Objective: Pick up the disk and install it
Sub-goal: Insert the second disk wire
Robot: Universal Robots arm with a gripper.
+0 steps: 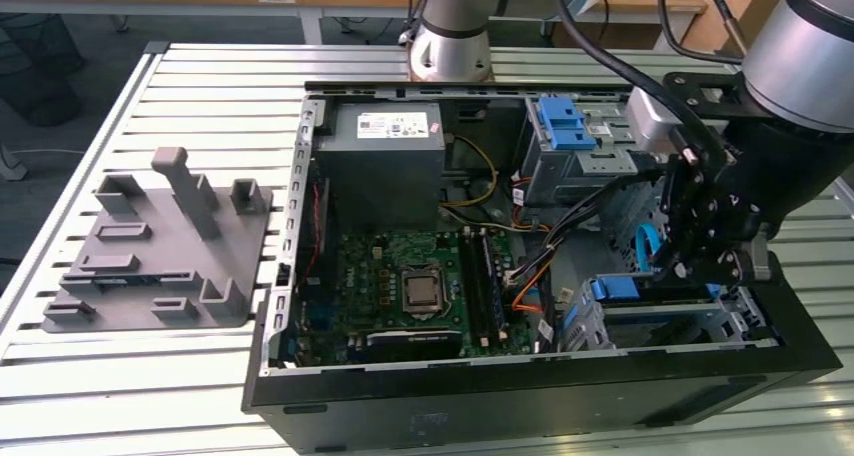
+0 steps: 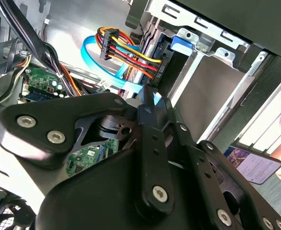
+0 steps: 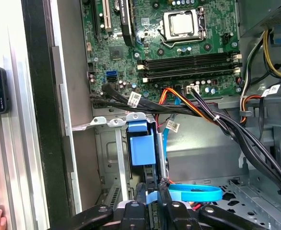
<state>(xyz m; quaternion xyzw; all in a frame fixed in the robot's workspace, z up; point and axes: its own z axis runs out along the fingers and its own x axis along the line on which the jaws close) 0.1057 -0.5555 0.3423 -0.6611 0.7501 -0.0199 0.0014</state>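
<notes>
One arm, one open computer case, one disk going into its bay.

In the exterior view the pincer (image 1: 705, 266) hangs inside the open computer case (image 1: 534, 396) on the slatted desk (image 1: 134, 376), over the drive cage at that view's right, beside one motherboard (image 1: 400, 286) and one grey power-supply box (image 1: 387, 166). One grey fixture block (image 1: 160, 246) lies apart at that view's left. In the second wrist view the pincer (image 2: 147, 112) is slightly open near a blue edge. In the first wrist view the pincer (image 3: 151, 196) is at the disk (image 3: 141, 148), which stands edge-up in the cage slot, one light-blue cable (image 3: 193, 192) beside it.
</notes>
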